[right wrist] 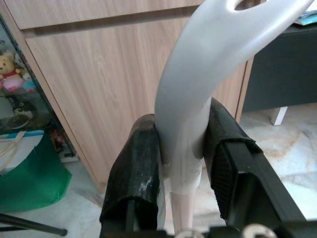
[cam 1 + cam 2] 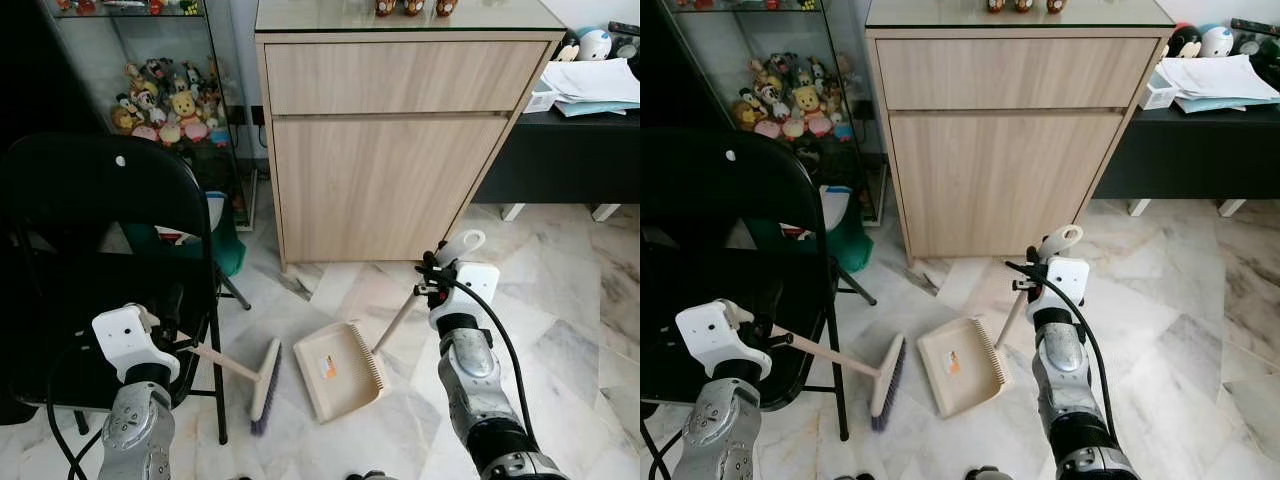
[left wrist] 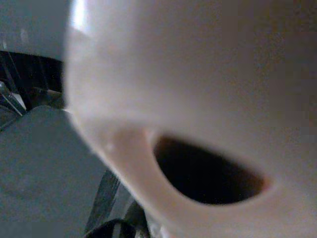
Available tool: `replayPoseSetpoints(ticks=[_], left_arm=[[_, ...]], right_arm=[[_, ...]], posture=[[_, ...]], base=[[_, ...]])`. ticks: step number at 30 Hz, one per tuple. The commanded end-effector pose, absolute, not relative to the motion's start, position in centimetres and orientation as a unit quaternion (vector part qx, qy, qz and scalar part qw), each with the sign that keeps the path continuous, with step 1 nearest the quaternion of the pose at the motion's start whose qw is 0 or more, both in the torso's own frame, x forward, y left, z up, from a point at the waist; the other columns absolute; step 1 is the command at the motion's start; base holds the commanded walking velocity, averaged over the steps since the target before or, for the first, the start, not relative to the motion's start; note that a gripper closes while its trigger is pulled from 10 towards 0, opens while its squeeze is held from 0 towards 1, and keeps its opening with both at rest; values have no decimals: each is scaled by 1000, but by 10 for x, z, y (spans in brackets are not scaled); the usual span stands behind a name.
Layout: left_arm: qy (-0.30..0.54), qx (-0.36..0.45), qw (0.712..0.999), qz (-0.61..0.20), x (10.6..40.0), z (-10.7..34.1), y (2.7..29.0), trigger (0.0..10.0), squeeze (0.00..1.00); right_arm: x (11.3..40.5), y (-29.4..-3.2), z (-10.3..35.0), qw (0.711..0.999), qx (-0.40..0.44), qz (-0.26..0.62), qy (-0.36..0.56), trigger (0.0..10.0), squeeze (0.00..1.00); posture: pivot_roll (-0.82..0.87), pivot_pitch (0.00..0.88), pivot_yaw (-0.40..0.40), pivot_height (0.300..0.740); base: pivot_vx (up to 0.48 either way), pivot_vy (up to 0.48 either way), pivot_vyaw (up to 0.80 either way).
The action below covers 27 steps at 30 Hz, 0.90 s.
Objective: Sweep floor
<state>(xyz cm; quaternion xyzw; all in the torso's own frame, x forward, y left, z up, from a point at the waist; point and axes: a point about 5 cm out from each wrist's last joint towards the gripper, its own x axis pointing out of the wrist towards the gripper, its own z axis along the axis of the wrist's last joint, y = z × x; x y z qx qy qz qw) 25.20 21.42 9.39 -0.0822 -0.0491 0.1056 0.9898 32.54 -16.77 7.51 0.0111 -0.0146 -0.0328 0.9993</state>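
Both silver arms reach forward and down toward the wooden cabinet (image 2: 395,150). The right gripper (image 1: 183,148) sits nearer the cabinet, its two black fingers (image 1: 136,173) clamped on either side of the dustpan handle (image 1: 198,84). The left gripper (image 2: 180,345), farther from the cabinet, grips the broom handle (image 2: 225,362).

Both arms (image 2: 470,370) are jointed silver metal, each capped at the wrist by a white boxy housing (image 2: 125,340). A black cable (image 2: 500,335) loops along the right forearm. The right claw's fingers (image 1: 136,173) are black, scuffed, with ribbed pads.
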Motion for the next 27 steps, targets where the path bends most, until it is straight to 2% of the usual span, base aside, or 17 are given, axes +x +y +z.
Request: replayPoseSetpoints(ticks=[1,8,27], left_arm=[[-60,-85,989,110,250,96,213,10000,0],[-61,-90,989,103,253,95,208,10000,0],[-62,-91,989,102,255,97,209,10000,0]], right_arm=[[326,-166,83,999,13,-32,-38,10000,0],[328,-166,85,999,13,-31,-37,10000,0],[333,-166,88,999,15,-35,-36,10000,0]], posture=[[-39,112,-19,740],[-39,143,-25,740],[-39,191,-22,740]], base=[[0,0,0],[0,0,0],[-275,0,0]])
